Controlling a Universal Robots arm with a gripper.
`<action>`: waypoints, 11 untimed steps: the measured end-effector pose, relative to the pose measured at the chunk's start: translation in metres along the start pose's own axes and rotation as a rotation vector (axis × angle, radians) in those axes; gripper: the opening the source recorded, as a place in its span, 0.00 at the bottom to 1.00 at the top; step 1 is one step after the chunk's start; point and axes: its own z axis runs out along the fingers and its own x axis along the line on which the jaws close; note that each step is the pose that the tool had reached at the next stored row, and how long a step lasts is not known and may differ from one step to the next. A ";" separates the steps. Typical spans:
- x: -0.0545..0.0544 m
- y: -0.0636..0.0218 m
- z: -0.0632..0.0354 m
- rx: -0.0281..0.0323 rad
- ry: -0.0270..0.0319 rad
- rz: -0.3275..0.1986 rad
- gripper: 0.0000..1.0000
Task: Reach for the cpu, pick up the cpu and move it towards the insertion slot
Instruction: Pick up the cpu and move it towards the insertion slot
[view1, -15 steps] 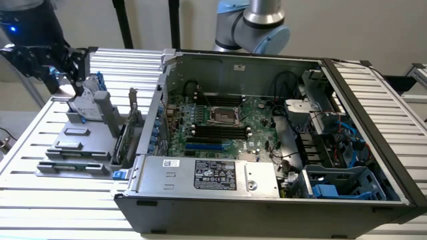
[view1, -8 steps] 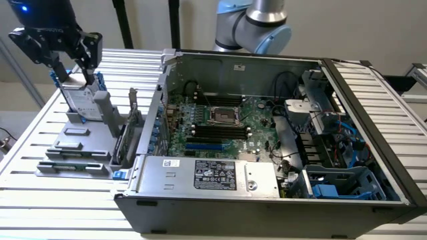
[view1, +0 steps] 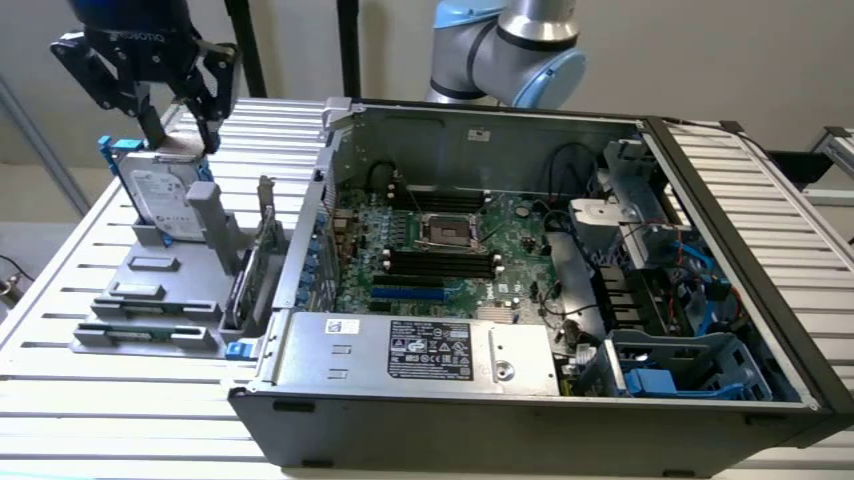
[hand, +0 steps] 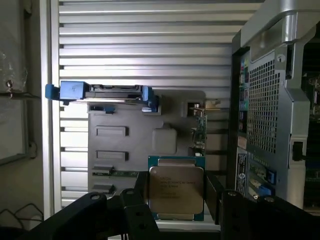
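Observation:
The cpu (hand: 176, 187) is a flat square chip with a shiny metal face and a green rim. In the wrist view it sits between my black fingers (hand: 215, 197), and my gripper (hand: 176, 202) is shut on it. In the exterior view my gripper (view1: 178, 140) hangs at the far left, just above the upright hard drive (view1: 167, 200) and well outside the computer case. The insertion slot (view1: 450, 232) is a square socket with a silvery frame and dark centre, in the middle of the motherboard, far to the exterior view's right of my gripper.
The hard drive with blue brackets (hand: 105, 95) stands on a grey parts fixture (view1: 147, 290), with an upright card (view1: 264, 250) beside it. The open case's side wall (view1: 320, 200) rises between fixture and motherboard. Black and blue memory slots (view1: 434, 265) lie by the socket.

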 end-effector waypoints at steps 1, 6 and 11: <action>-0.004 0.0000 -0.0016 -0.0012 0.0001 0.000 0.55; -0.027 0.0004 -0.0091 -0.0073 0.0007 0.000 0.55; -0.050 0.0005 -0.0123 -0.0129 0.0008 0.000 0.55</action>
